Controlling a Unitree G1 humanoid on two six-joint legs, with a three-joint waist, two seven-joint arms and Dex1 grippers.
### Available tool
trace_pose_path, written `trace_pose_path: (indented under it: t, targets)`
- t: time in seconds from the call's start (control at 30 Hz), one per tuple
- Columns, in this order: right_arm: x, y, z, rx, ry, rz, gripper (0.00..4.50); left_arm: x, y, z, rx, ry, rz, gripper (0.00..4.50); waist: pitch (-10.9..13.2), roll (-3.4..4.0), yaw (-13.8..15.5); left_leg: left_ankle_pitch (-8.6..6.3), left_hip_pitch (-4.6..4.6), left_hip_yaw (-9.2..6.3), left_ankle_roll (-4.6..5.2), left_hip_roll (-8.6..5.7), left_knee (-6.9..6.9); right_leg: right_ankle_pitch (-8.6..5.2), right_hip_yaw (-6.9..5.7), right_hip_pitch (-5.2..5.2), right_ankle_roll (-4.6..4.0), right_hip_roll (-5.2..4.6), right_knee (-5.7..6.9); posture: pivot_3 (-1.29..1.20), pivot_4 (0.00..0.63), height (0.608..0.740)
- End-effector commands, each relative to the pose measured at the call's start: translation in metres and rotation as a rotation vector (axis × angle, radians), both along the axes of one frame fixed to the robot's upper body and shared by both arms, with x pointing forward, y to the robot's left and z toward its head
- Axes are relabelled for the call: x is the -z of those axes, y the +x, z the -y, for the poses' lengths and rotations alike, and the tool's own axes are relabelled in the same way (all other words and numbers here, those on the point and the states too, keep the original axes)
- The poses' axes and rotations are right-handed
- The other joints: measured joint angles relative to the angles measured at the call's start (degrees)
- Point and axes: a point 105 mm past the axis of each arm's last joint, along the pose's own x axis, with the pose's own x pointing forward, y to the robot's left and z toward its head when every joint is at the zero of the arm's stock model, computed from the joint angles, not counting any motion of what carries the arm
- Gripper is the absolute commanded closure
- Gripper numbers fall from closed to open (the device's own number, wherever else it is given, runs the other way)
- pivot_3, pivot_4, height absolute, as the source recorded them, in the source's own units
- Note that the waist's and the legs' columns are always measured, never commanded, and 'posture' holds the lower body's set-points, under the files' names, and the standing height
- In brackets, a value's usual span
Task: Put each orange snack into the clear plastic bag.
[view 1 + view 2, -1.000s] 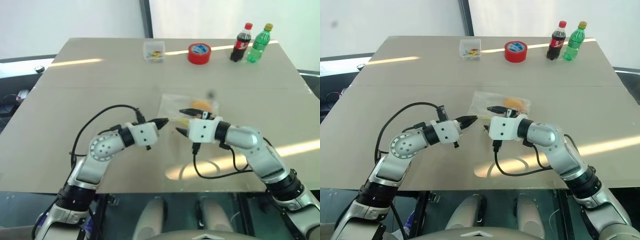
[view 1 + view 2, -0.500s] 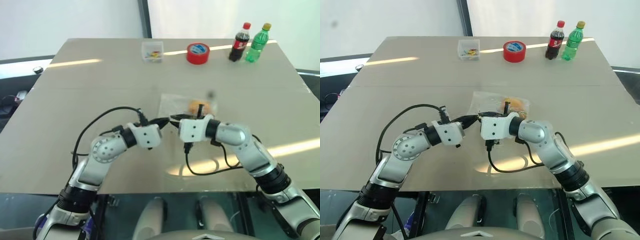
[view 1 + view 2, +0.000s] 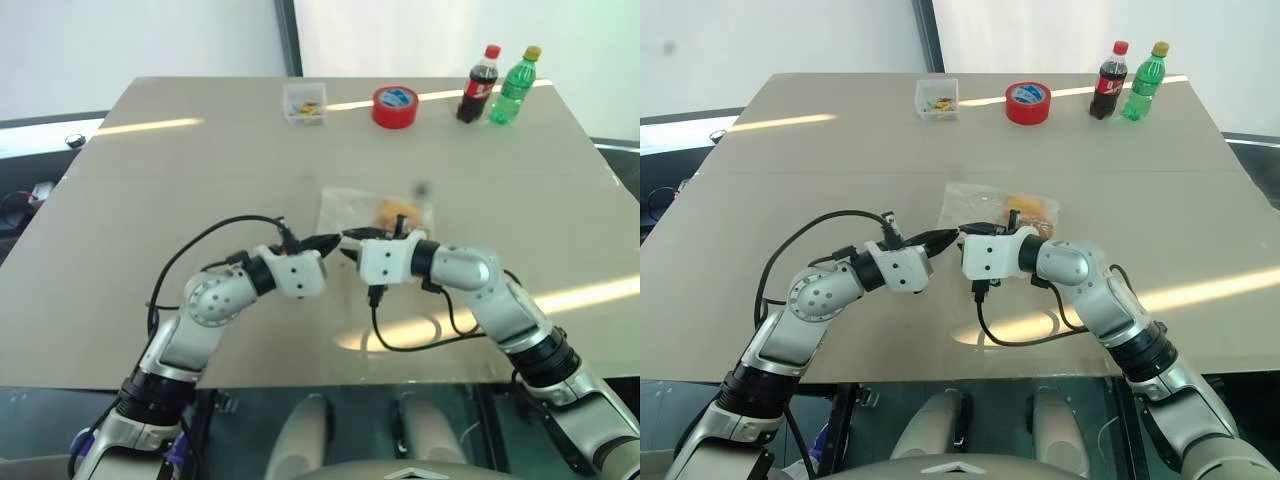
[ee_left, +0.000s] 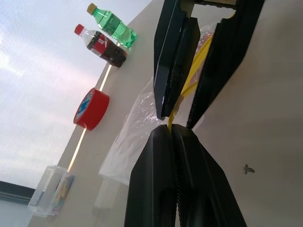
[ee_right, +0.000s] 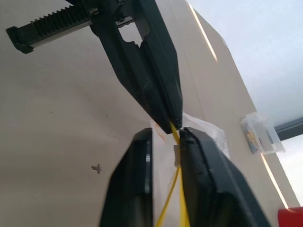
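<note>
From the head camera we see our left gripper [image 3: 338, 240] and right gripper [image 3: 348, 246] tip to tip at the near edge of the crinkly clear plastic bag [image 3: 352, 207]; a glossy oval orange snack [image 3: 397, 212] lies inside, just beyond the right gripper. In the left wrist view, our left fingers [image 4: 182, 179] are pressed together on the yellow seal strip [image 4: 179, 97]. In the right wrist view, the right fingers [image 5: 135, 189] sit slightly apart around that strip.

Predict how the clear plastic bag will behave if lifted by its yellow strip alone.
The clear plastic bag looks thin and crinkled, so it would probably sag. The orange snack inside would likely slide to the low end. The glossy film may slip from the left gripper.
</note>
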Motion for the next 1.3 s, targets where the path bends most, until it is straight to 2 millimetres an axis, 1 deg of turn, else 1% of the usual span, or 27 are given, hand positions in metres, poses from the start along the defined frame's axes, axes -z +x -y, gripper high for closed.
trace_pose_path:
  t: [0.03,0.2,0.3,0.33,0.37,0.87,1.3]
  targets:
    - [-0.021,0.001,0.0,0.008,0.037,0.083,1.59,-0.017,-0.006,0.007,0.037,-0.026,0.071,4.5,0.0,0.0,0.0,0.0,0.0,0.0,0.0,0.0,0.0,0.0,0.0,0.0,0.0,0.0,0.0,0.0,0.15,0.74]
    - [-0.019,0.003,0.001,0.019,0.035,0.076,1.59,-0.017,-0.006,0.007,0.034,-0.03,0.072,4.5,0.0,0.0,0.0,0.0,0.0,0.0,0.0,0.0,0.0,0.0,0.0,0.0,0.0,0.0,0.0,0.0,0.15,0.74]
    - [-0.019,0.004,0.001,0.025,0.037,0.075,2.4,-0.018,-0.006,0.007,0.033,-0.032,0.071,4.5,0.0,0.0,0.0,0.0,0.0,0.0,0.0,0.0,0.0,0.0,0.0,0.0,0.0,0.0,0.0,0.0,0.15,0.74]
    - [-0.019,0.004,0.001,0.026,0.037,0.075,2.78,-0.018,-0.006,0.007,0.033,-0.031,0.071,4.5,0.0,0.0,0.0,0.0,0.0,0.0,0.0,0.0,0.0,0.0,0.0,0.0,0.0,0.0,0.0,0.0,0.15,0.74]
    - [-0.019,0.005,0.001,0.027,0.037,0.077,3.31,-0.018,-0.006,0.007,0.033,-0.031,0.072,4.5,0.0,0.0,0.0,0.0,0.0,0.0,0.0,0.0,0.0,0.0,0.0,0.0,0.0,0.0,0.0,0.0,0.15,0.74]
    - [-0.018,0.011,0.008,0.059,0.026,0.075,3.31,-0.017,-0.006,0.006,0.024,-0.037,0.069,4.5,0.0,0.0,0.0,0.0,0.0,0.0,0.0,0.0,0.0,0.0,0.0,0.0,0.0,0.0,0.0,0.0,0.15,0.74]
    - [-0.018,0.006,0.008,0.052,0.023,0.076,3.31,-0.015,-0.004,0.003,0.006,-0.039,0.054,4.5,0.0,0.0,0.0,0.0,0.0,0.0,0.0,0.0,0.0,0.0,0.0,0.0,0.0,0.0,0.0,0.0,0.15,0.74]
